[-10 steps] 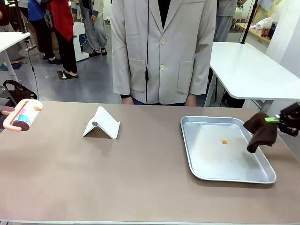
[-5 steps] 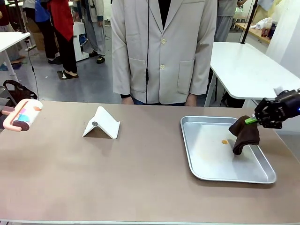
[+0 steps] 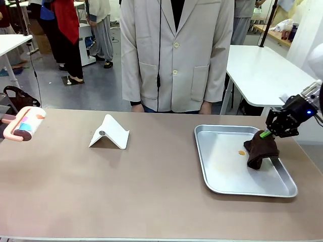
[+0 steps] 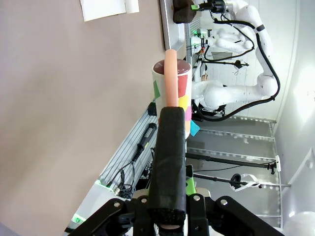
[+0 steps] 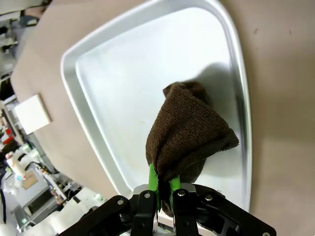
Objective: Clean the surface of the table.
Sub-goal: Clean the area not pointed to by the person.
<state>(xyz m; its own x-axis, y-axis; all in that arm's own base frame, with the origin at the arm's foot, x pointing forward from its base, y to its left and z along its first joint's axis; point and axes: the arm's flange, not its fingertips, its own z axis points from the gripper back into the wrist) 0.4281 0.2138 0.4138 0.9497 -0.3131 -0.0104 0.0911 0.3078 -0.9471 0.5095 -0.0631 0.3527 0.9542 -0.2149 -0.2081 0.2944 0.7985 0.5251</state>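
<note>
The table (image 3: pixel 126 201), a wide taupe-brown top, lay under everything, and its strip nearer than the tray (image 3: pixel 224 169) was bare. The tray, shiny metal, sat flat on the table's right part. Over the tray's right half the right gripper (image 3: pixel 265 134) came in from the side, its jaws pinched tight with the green pads clamped on the top of a dark brown cloth (image 3: pixel 260 151). The cloth hung down in a bunch inside the tray, its lower end at the tray's floor; whether it pressed on the metal or hung just clear could not be told. Just left of the cloth, on the tray's floor, lay a small orange crumb (image 3: pixel 241 152), apart from the cloth's edge. Left of the tray, with bare table between, a white folded stand (image 3: pixel 108 132) stood like a small tent. Much farther left of the tray, at the table's left end, was a roller (image 3: pixel 28 123) with a pink handle and a drum of coloured patches. In the left wrist view the left gripper (image 4: pixel 169 115) was closed partway, holding that pink handle, with the drum beyond its fingertips and beside the table's edge. Behind the tray, at the table's far side, a person (image 3: pixel 174 50) in a pale coat stood with both hands down by the edge. Beyond the tray to the right stood a white table (image 3: pixel 262 70).
</note>
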